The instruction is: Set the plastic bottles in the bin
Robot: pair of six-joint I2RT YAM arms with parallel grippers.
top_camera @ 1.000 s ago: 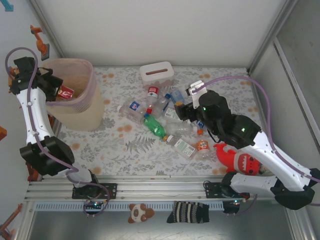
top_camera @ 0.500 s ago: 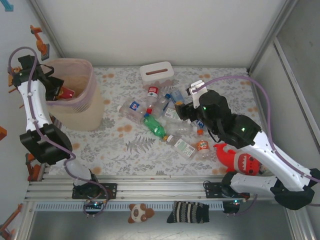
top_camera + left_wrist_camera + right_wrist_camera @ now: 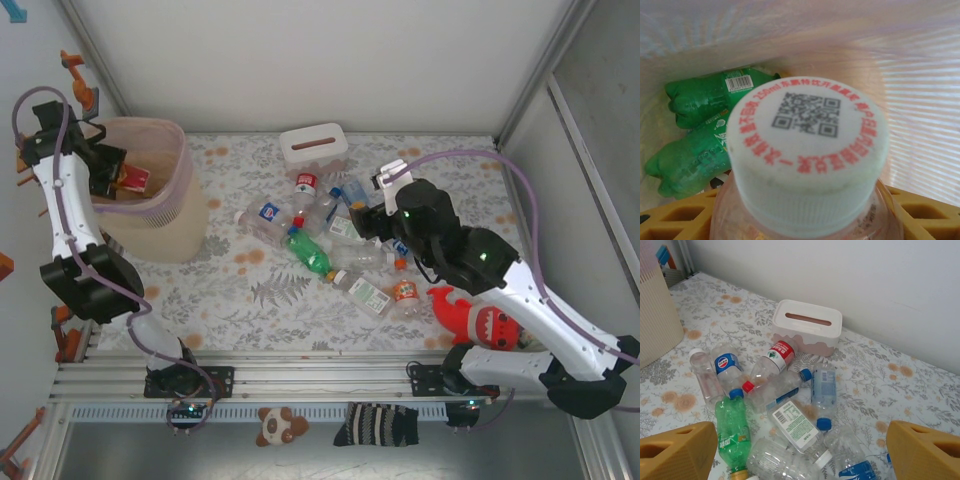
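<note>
The left claw (image 3: 800, 220) is held over the open mouth of the bin (image 3: 160, 230), which stands at the far left of the flower-patterned desk (image 3: 270, 300). A clear bottle (image 3: 807, 150) is pinched between its yellow fingers (image 3: 680, 220); its white cap, printed with a square code and a ring of red characters, is turned straight toward the left wrist camera. From above, a red label is seen on this bottle, just inside the rim. Down in the bin, two green bottles (image 3: 695, 125) are lying side by side against the left wall. The remaining plastic bottles (image 3: 345, 255) are heaped in the middle of the desk, well apart from the bin. In the heap a red-labelled bottle (image 3: 775, 357), a blue-labelled bottle (image 3: 725, 365) and a green bottle with a blue cap (image 3: 732, 427) are made out, all on their sides and several touching one another. A white tissue box (image 3: 807, 325) with a slot in its top is set just beyond the heap, toward the back wall. The right claw (image 3: 801, 447) is poised above the right side of the heap with its fingers spread wide, and nothing is gripped between them. A red plush shark (image 3: 480, 320) is lying on the desk near the right arm, beside the closest bottles.
</note>
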